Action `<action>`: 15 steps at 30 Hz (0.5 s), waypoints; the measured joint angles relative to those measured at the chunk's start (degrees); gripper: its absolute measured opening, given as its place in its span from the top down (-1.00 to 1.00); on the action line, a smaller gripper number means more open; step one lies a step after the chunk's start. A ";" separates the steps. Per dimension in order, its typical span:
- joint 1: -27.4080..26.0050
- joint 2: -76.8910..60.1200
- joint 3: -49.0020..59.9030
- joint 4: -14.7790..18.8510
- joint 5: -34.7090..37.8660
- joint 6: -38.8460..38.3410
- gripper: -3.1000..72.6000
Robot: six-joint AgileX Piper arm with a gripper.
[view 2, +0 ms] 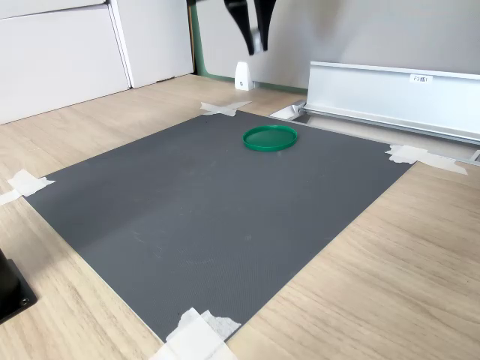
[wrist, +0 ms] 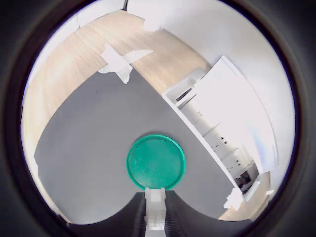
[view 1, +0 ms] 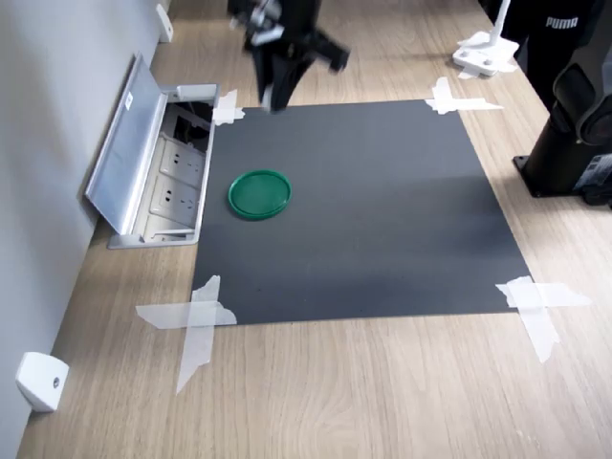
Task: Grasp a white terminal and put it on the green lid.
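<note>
Item: white terminal (wrist: 156,213), pinched betw. closed claw (wrist: 156,222) tips in wrist view. Green lid (wrist: 156,162) empty, on dark mat (wrist: 84,163), just ahead of the tips. Step: carry phase, arm aloft. Next, likely: centre over lid, lower, release.

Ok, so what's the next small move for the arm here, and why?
Probably carry the end effector over the green lid and lower it. The wrist view shows it apparently holding the white terminal, the lid is bare, and both exterior views show the end effector high above the dark mat.
</note>
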 joint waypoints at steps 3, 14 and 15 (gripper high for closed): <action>1.41 4.10 -0.78 -2.29 -2.22 3.73 0.68; 1.96 12.71 -0.84 -4.44 -5.68 5.17 0.68; 1.96 13.10 -0.84 -4.44 -5.70 5.11 0.68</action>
